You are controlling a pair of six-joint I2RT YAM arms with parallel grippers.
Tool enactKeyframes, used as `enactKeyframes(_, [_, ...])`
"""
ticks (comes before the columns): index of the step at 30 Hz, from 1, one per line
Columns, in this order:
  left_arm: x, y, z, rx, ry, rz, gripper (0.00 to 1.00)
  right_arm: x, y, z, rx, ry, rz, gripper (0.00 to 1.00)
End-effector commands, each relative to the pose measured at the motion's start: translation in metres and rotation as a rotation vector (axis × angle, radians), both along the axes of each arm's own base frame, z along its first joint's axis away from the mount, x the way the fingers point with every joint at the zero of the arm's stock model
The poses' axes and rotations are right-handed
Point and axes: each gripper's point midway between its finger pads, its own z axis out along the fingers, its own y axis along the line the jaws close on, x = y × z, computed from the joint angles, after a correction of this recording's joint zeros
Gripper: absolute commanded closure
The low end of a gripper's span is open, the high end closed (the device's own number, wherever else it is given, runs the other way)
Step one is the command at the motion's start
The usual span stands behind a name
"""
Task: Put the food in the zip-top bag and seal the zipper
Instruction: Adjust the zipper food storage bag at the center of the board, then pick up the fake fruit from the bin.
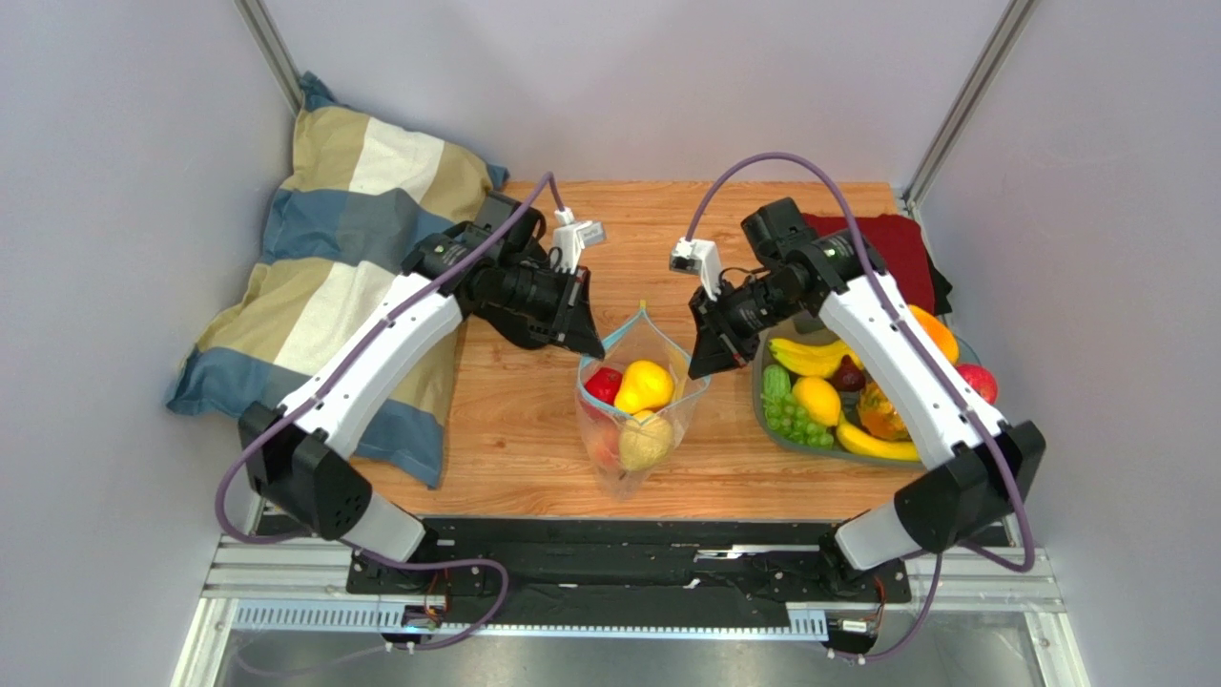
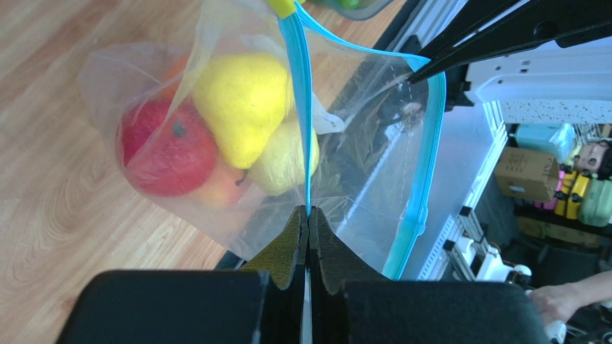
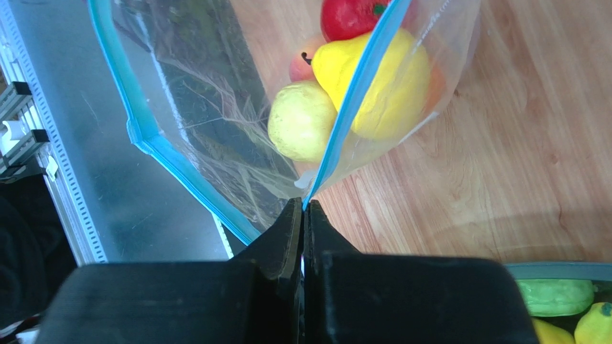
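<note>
Left end effector (image 2: pixel 307 215) clamped fully shut on the zipper (image 2: pixel 303 115) strip, right end effector (image 3: pixel 303 208) pinched shut on its other side. Zip-top bag (image 1: pixel 641 415) held upright between them mid bench (image 1: pixel 516 415), mouth unsealed, red fruit (image 2: pixel 161 147) and yellow pear (image 2: pixel 240 107) inside. Bananas (image 1: pixel 810 355), green grapes (image 1: pixel 791 420) in grey tray (image 1: pixel 757 408) at right

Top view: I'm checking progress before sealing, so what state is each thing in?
Bag: upright, mouth open, fruit inside.
Zipper: unsealed, its two sides apart.
Left gripper: jaws shut on the zipper.
Right gripper: jaws shut on the zipper.
Tray: holds bananas and grapes.
</note>
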Motion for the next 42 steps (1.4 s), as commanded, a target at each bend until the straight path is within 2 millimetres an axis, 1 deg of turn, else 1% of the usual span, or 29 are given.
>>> enactKeyframes(1, [0.006, -0.002, -0.011, 0.027, 0.017, -0.022, 0.96, 0.019, 0.003, -0.008, -0.017, -0.031, -0.021, 1.0])
enactKeyframes(4, [0.009, 0.0, -0.015, 0.048, -0.011, -0.028, 1.0, 0.016, 0.003, 0.005, 0.007, -0.065, -0.017, 1.0])
enactKeyframes(5, [0.012, 0.001, -0.017, 0.056, -0.021, -0.022, 1.0, 0.016, 0.002, 0.009, 0.011, -0.078, -0.019, 0.98])
enactKeyframes(7, [0.014, 0.002, -0.016, 0.054, -0.045, -0.019, 1.0, 0.017, -0.007, 0.015, 0.003, -0.119, -0.035, 0.89])
enactKeyframes(8, [0.015, 0.002, -0.016, 0.054, -0.05, -0.017, 1.0, 0.017, -0.01, 0.019, 0.005, -0.134, -0.041, 0.68])
enactKeyframes(9, [0.015, 0.002, -0.015, 0.05, -0.057, -0.015, 1.0, 0.022, -0.02, 0.021, 0.003, -0.139, -0.071, 0.48])
enactKeyframes(11, [0.016, 0.003, -0.013, 0.049, -0.072, -0.011, 1.0, 0.021, -0.035, 0.026, -0.007, -0.153, -0.081, 0.19])
enactKeyframes(12, [0.017, 0.003, -0.014, 0.049, -0.076, -0.01, 1.0, 0.026, -0.049, 0.025, -0.025, -0.159, -0.112, 0.16])
enactKeyframes(13, [0.016, 0.004, -0.014, 0.048, -0.079, -0.008, 1.0, 0.025, -0.064, 0.017, -0.078, -0.161, -0.132, 0.15])
enactKeyframes(14, [0.016, 0.005, -0.014, 0.047, -0.081, -0.009, 1.0, 0.029, -0.076, 0.01, -0.108, -0.181, -0.139, 0.14])
enactKeyframes(15, [0.016, 0.005, -0.015, 0.047, -0.084, -0.01, 1.0, 0.033, -0.094, 0.004, -0.134, -0.186, -0.181, 0.14])
enactKeyframes(16, [0.016, 0.005, -0.015, 0.045, -0.089, -0.009, 1.0, 0.032, -0.107, -0.004, -0.177, -0.186, -0.192, 0.14])
enactKeyframes(17, [0.015, 0.005, -0.015, 0.04, -0.089, -0.014, 1.0, 0.028, -0.119, -0.022, -0.221, -0.176, -0.171, 0.15])
enactKeyframes(19, [0.015, 0.004, -0.016, 0.035, -0.088, -0.017, 1.0, 0.024, -0.138, -0.045, -0.3, -0.153, -0.163, 0.19])
enactKeyframes(20, [0.015, 0.003, -0.016, 0.032, -0.083, -0.018, 1.0, 0.018, -0.143, -0.061, -0.331, -0.128, -0.131, 0.2])
enactKeyframes(21, [0.015, 0.003, -0.017, 0.029, -0.079, -0.02, 1.0, 0.016, -0.146, -0.071, -0.347, -0.115, -0.125, 0.2])
enactKeyframes(22, [0.015, 0.002, -0.017, 0.027, -0.075, -0.02, 1.0, 0.022, -0.15, -0.079, -0.375, -0.13, -0.128, 0.21])
enactKeyframes(23, [0.014, 0.002, -0.017, 0.024, -0.072, -0.023, 1.0, 0.021, -0.152, -0.093, -0.39, -0.103, -0.124, 0.22])
enactKeyframes(24, [0.014, 0.002, -0.017, 0.022, -0.073, -0.023, 1.0, 0.024, -0.154, -0.099, -0.401, -0.106, -0.121, 0.23])
enactKeyframes(25, [0.014, 0.001, -0.016, 0.02, -0.077, -0.023, 1.0, 0.032, -0.156, -0.104, -0.414, -0.122, -0.124, 0.23])
enactKeyframes(30, [0.014, 0.003, -0.013, 0.018, -0.096, -0.02, 1.0, 0.042, -0.161, -0.134, -0.456, -0.069, -0.086, 0.25])
enactKeyframes(33, [0.013, 0.003, -0.013, 0.018, -0.095, -0.016, 1.0, 0.052, -0.161, -0.142, -0.46, -0.079, -0.08, 0.25])
enactKeyframes(35, [0.013, 0.003, -0.014, 0.018, -0.092, -0.017, 1.0, 0.055, -0.161, -0.149, -0.465, -0.058, -0.074, 0.25])
enactKeyframes(38, [0.013, 0.003, -0.014, 0.015, -0.093, -0.017, 1.0, 0.054, -0.16, -0.16, -0.468, -0.024, -0.065, 0.23])
enactKeyframes(42, [0.015, 0.002, -0.013, 0.014, -0.097, -0.016, 1.0, 0.051, -0.159, -0.17, -0.467, 0.004, -0.044, 0.22])
